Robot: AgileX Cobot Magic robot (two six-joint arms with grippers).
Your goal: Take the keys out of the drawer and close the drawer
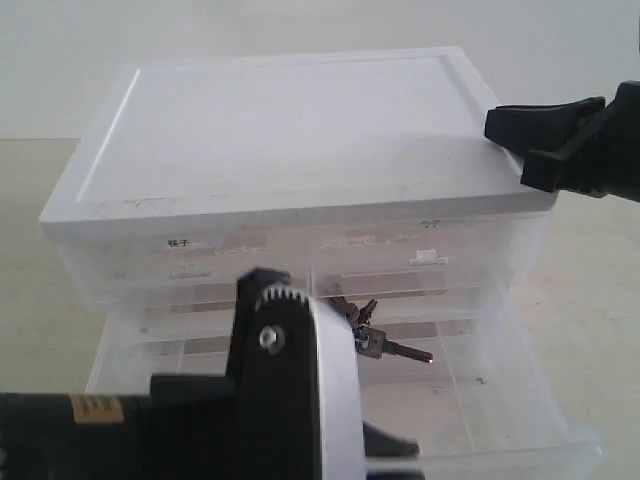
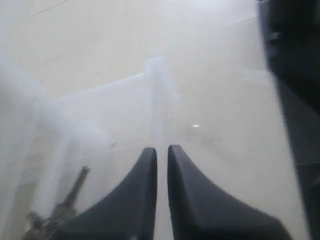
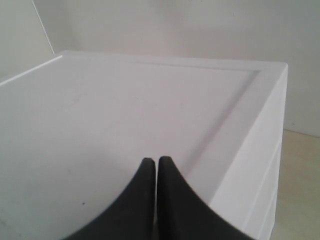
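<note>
The drawer [image 1: 522, 352] stands open below the white cabinet [image 1: 300, 120]. The keys [image 1: 372, 335] lie on the drawer floor, toward the back. Left end effector [image 2: 161, 150]: fingers together, empty, over the open drawer near the keys. Right end effector [image 3: 151, 161]: fingers together, empty, over the cabinet top.

My left arm [image 1: 200, 425] shows a black casing with a yellow label [image 1: 97, 408], a toothed black wheel [image 1: 275, 300] around a silver screw [image 1: 267, 338], and a white band [image 1: 335, 390]. The left gripper [image 2: 161, 149] and right gripper [image 3: 156, 160] look alike — matte black fingers, curved and tapering.
</note>
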